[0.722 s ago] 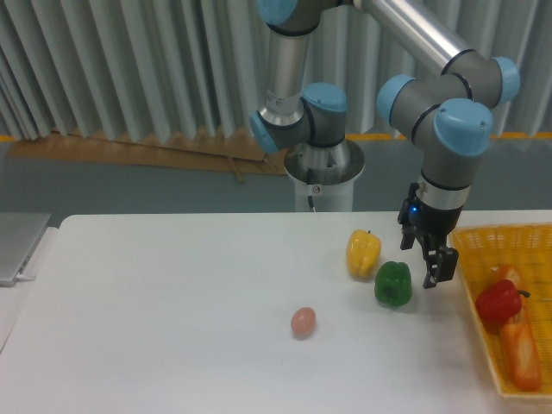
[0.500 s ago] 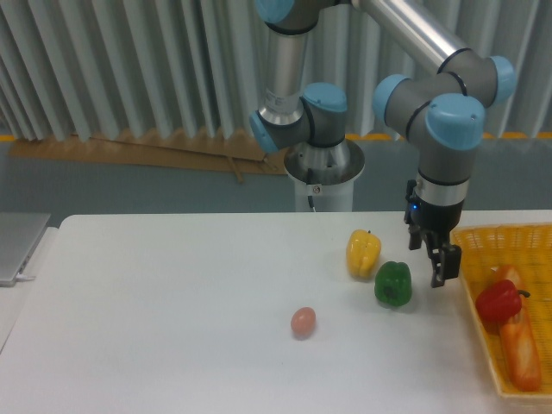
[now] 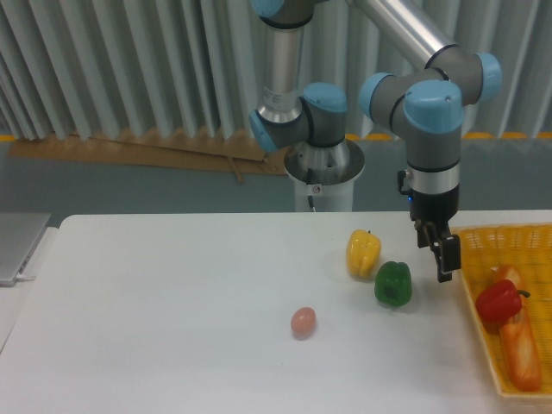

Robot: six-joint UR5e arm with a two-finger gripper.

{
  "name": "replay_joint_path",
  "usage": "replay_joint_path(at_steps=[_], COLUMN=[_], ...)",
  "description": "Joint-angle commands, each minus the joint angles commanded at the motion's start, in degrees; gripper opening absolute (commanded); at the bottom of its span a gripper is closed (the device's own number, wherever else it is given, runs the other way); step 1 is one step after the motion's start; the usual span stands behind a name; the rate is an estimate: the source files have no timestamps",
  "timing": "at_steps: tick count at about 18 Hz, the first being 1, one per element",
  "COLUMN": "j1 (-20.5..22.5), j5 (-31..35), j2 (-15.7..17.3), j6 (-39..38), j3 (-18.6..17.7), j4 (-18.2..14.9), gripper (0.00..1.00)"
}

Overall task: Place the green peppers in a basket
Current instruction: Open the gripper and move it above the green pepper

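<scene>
Sitting on the white table (image 3: 172,310), the green pepper (image 3: 393,284) rests upright on its own, touched by nothing. A yellow pepper (image 3: 363,252) stands just beside it at about 11 o'clock, the two nearly touching. At the green pepper's 8 o'clock, some way off, lies a small pinkish egg-shaped object (image 3: 303,322).

At the pepper's 2 o'clock hangs the gripper (image 3: 444,259), pointing down, near the pepper but apart from it, between the pepper and the basket (image 3: 474,276). It grasps nothing; its two fingers are seen apart, spread open.

The yellow-orange woven basket lies at 3 o'clock from the pepper, at the table's right edge, partly cut off by the frame. Inside it a red pepper (image 3: 498,302) lies against a long orange-brown item (image 3: 520,341) that may be a bread loaf; what it is cannot be made out for certain.

At 12 o'clock, beyond the table's far edge, stands the arm's base (image 3: 321,164), in front of a wall of grey vertical ribs (image 3: 129,69).
</scene>
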Motion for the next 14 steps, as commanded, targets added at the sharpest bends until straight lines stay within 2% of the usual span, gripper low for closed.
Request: replay_joint_path(at_steps=[2,5,14], j1=[0.3,0.5,0.9], j5=[-0.9,-1.0,-2.3], j2=[0.0,-0.1,0.3], j6=[-4.0,-6.7,-20.2], j3=[-0.5,-1.2,-1.5], j4=[-2.5,-3.3,-9.5], gripper=[1.0,1.0,1.0])
